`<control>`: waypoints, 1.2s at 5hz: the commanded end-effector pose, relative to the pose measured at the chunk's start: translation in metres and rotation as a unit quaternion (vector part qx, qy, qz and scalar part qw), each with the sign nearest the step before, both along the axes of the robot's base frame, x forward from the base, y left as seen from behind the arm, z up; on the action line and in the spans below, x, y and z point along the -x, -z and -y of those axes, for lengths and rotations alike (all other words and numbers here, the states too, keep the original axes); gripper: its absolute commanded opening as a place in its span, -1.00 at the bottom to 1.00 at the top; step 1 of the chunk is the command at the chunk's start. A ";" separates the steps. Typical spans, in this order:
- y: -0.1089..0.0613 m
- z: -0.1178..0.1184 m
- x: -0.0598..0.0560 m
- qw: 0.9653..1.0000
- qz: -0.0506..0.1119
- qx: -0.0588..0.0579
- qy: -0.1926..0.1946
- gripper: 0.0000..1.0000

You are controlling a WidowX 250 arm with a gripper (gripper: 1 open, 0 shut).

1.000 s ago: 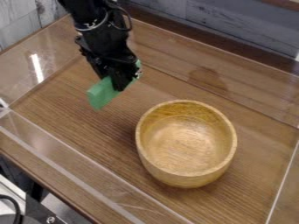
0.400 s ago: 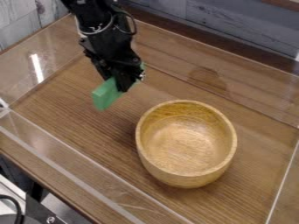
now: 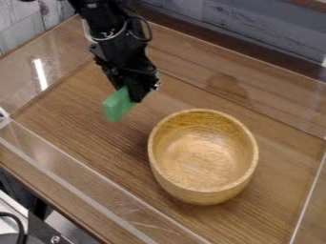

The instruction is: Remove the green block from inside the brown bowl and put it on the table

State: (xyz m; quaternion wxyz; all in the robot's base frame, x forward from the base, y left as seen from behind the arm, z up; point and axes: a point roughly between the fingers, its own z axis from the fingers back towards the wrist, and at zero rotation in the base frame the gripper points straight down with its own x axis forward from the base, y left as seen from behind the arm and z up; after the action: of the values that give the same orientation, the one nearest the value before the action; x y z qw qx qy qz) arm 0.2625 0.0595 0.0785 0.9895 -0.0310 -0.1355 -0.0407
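Observation:
The green block (image 3: 118, 105) hangs tilted above the table (image 3: 76, 143), pinched at its upper end by my black gripper (image 3: 132, 91), which is shut on it. The block is to the left of the brown bowl (image 3: 203, 154) and clear of its rim. The wooden bowl stands upright at the centre right of the tabletop, and its inside shows only bare wood grain. My arm comes down from the upper left.
Clear acrylic walls (image 3: 76, 205) run along the front and left edges of the tabletop. A grey plank wall (image 3: 254, 24) stands behind the table. Dark cables (image 3: 15, 229) lie at the lower left outside the enclosure.
The gripper and the green block have shifted slightly to the right and a little down. The bowl has not moved.

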 end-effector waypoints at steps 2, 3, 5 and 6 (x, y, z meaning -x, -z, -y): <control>-0.004 -0.001 -0.005 1.000 0.013 -0.007 0.003 -1.00; -0.003 -0.002 -0.005 1.000 0.012 -0.007 0.001 -1.00; 0.005 -0.006 -0.010 1.000 0.010 -0.008 -0.004 -1.00; 0.010 -0.008 -0.016 1.000 0.008 -0.007 -0.008 -1.00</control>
State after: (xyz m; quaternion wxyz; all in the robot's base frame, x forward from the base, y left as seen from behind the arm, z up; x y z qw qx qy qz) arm 0.2676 0.0634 0.0547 0.9920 -0.0323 -0.1170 -0.0336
